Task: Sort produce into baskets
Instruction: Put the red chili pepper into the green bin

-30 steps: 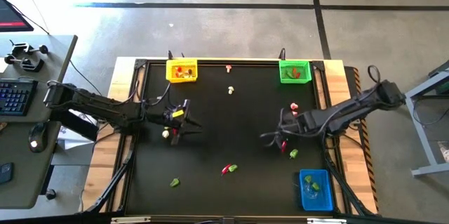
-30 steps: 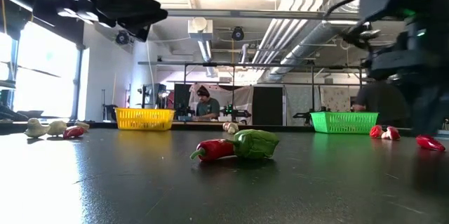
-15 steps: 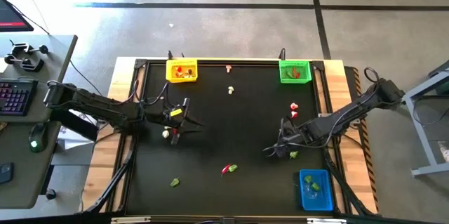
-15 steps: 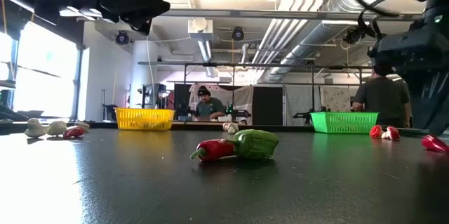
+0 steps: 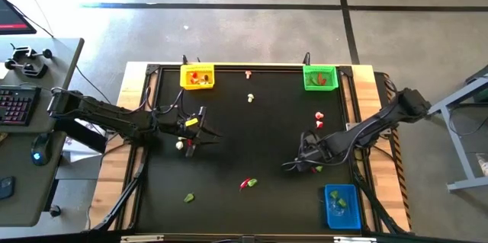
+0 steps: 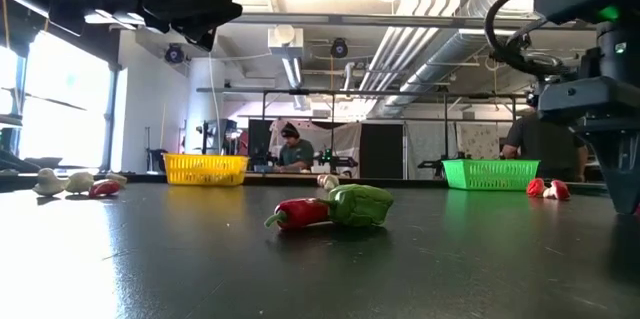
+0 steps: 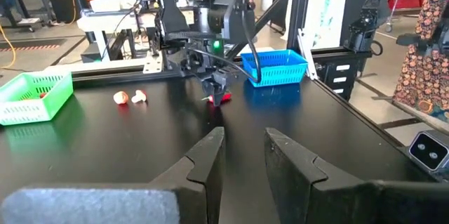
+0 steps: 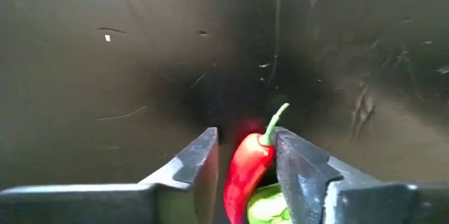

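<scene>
My right gripper [image 5: 305, 164] is low over the table's right half, open around a red chilli [image 8: 247, 170] that lies against a green chunk [image 8: 267, 208]. It also shows in the left wrist view [image 7: 218, 89]. My left gripper [image 5: 200, 129] hovers at the table's left, open and empty, next to a cream bulb [image 5: 180, 145]. The yellow basket [image 5: 197, 76] and the green basket [image 5: 319, 77] stand at the far edge. The blue basket [image 5: 343, 205] stands at the near right. A chilli and a green chunk [image 5: 248, 183] lie together mid-table. My right gripper has the red chilli's body, below the stem [image 8: 261, 148], between its two open fingers. The fingers [image 8: 300, 162] point down from above and lie on either side of the chilli. The chilli's lower end rests on the green chunk; whether it is off the table I cannot tell.
Loose pieces lie about: a green chunk [image 5: 189, 196] near the front left, cream bulbs [image 5: 250, 97] toward the far edge, and red and white pieces [image 5: 319, 119] right of centre. People stand in the room beyond the table [image 6: 291, 149].
My right gripper has gone toward the table's near edge and down onto the red chilli beside the green chunk.
</scene>
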Controlling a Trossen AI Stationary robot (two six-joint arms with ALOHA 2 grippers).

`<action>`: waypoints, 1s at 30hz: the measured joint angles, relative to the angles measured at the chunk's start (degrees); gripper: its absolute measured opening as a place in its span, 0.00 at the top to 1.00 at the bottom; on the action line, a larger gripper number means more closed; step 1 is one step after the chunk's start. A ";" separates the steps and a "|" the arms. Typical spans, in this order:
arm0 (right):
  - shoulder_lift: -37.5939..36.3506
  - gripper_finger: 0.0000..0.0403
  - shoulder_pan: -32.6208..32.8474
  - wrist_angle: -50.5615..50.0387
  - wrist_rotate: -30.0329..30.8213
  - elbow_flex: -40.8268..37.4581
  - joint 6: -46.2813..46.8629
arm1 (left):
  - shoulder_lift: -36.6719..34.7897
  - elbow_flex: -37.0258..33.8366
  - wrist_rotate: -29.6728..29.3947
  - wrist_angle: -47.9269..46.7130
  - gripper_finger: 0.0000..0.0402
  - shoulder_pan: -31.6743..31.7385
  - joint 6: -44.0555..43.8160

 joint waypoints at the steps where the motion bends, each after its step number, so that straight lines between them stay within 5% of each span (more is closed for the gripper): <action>1: 0.10 0.71 0.00 -1.68 0.42 0.84 -0.51 | 0.00 0.00 -0.02 0.00 0.79 0.02 0.02; 10: 0.23 0.97 -5.19 -5.81 4.84 6.19 -17.85 | 0.00 0.00 -0.02 0.36 0.79 0.04 0.30; 15: 0.15 0.96 -13.38 -9.78 9.21 9.27 -28.72 | 0.00 0.00 -0.02 0.94 0.79 0.04 1.06; 24: 0.12 0.99 -37.52 -18.01 26.07 19.75 -53.12 | 0.00 0.04 -0.02 3.80 0.79 0.33 3.72; 30: 0.10 0.99 -58.06 -6.04 27.49 22.05 -71.03 | 0.00 0.04 -0.02 3.29 0.79 1.69 4.56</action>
